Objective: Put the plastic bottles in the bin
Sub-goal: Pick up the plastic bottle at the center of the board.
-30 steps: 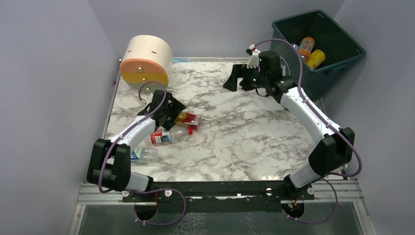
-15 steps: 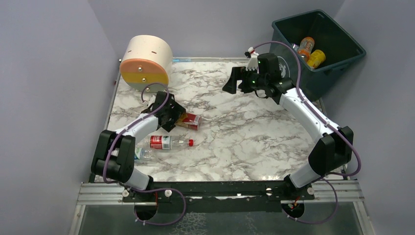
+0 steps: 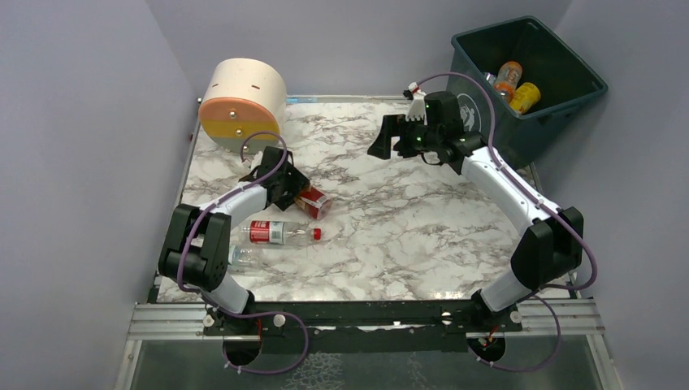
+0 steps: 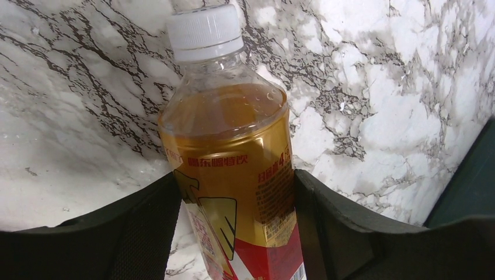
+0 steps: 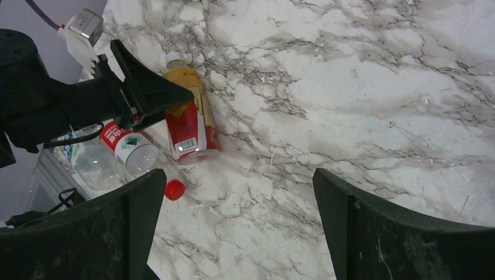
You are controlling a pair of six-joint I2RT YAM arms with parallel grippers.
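Left claw [image 3: 289,187], overhead: is clamping the amber bottle [image 3: 314,201] lying on the surface [image 3: 406,236]; bottle is sitting more askew than before.
Left wrist: fingers [image 4: 134,233] are pressing both bottle sides.
Right wrist: right claw [image 5: 238,175] is hanging wide open, empty, above the surface.

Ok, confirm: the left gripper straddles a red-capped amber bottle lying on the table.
Wrong cap colour: the amber bottle in the left gripper has a white cap, not red, as the left wrist view shows. The rest stands.

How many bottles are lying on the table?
3: amber bottle between the left gripper fingers; red-capped bottle just nearer; clear bottle nearest. Others may be hidden.
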